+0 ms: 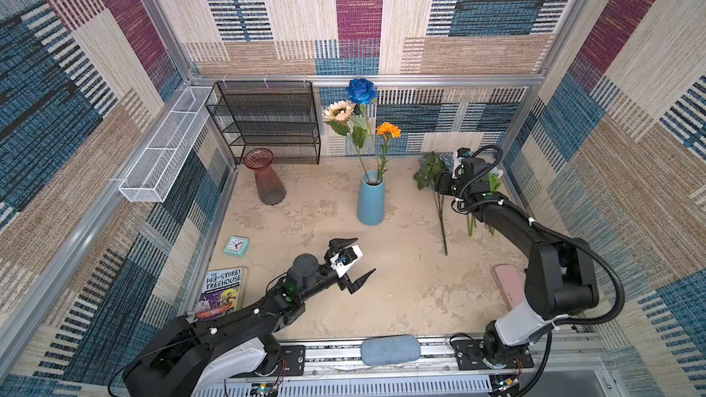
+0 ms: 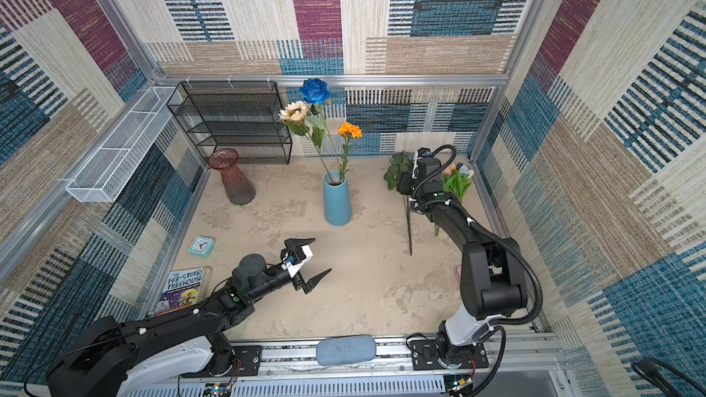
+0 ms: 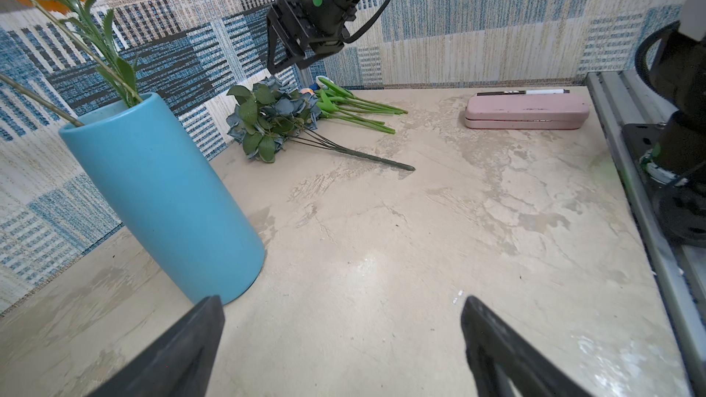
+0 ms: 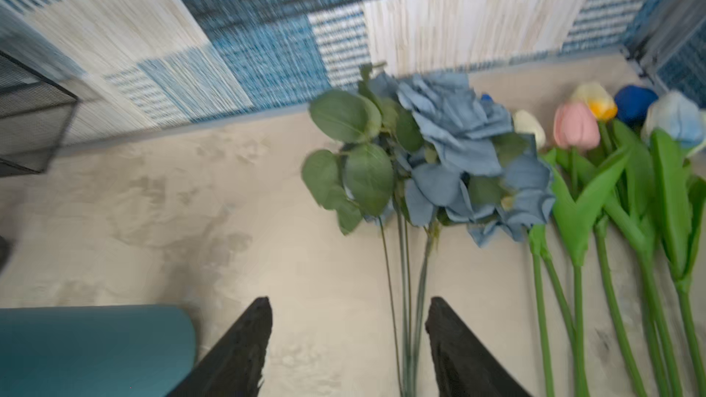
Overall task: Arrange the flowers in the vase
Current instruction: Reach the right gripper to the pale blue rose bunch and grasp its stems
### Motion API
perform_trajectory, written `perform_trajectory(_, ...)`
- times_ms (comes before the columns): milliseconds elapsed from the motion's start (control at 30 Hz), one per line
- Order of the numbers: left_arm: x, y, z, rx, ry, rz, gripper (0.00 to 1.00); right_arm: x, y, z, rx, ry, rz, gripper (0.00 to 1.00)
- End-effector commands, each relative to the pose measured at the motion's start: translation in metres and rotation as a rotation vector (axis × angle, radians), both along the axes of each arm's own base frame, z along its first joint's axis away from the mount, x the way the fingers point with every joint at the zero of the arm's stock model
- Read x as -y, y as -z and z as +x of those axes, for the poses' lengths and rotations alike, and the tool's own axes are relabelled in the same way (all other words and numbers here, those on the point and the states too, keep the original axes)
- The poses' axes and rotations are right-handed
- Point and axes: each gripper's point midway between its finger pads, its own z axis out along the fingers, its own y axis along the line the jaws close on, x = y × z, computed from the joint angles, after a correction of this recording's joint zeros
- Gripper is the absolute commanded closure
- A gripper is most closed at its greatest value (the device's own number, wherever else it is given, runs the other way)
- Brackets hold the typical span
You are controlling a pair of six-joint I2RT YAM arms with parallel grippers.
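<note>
The dusty-blue roses [image 4: 458, 139] lie flat in the table's far right corner, blooms toward the back wall and stems running toward the robot. The tulips [image 4: 577, 127] lie beside them, laid likewise. The right gripper [image 4: 348, 303] hangs over the roses, jaws parted, holding nothing. The left gripper [image 1: 364, 255] gapes wide and empty over the mottled beige table [image 1: 401, 292]. Patchwork fabric walls [image 1: 344, 13] enclose it all.
</note>
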Motion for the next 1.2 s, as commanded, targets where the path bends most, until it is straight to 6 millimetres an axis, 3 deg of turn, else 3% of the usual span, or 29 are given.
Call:
perform_trajectory(0,0.001,-0.010,0.001,0.027,0.001,-0.021,0.00,0.006,0.054,-0.018,-0.246,-0.017,-0.034,0.32)
perform_trajectory(233,0.002,-0.009,0.000,0.023,0.006,-0.018,0.01,0.012,0.098,-0.028,-0.388,0.002,-0.061,0.32)
perform_trajectory(367,0.003,-0.009,0.000,0.016,0.014,-0.020,0.00,0.005,0.121,-0.029,-0.435,-0.037,-0.035,0.34)
perform_trajectory(833,0.004,-0.009,-0.001,0.017,0.020,-0.017,0.00,0.017,0.160,-0.026,-0.534,0.015,-0.095,0.65)
perform_trajectory(1033,0.004,-0.008,-0.001,0.015,0.019,-0.015,0.00,0.006,0.156,-0.019,-0.504,-0.025,-0.052,0.83)
perform_trajectory(1167,0.004,-0.008,-0.001,0.017,0.018,-0.013,0.00,-0.001,0.127,-0.010,-0.420,-0.042,-0.012,0.89)
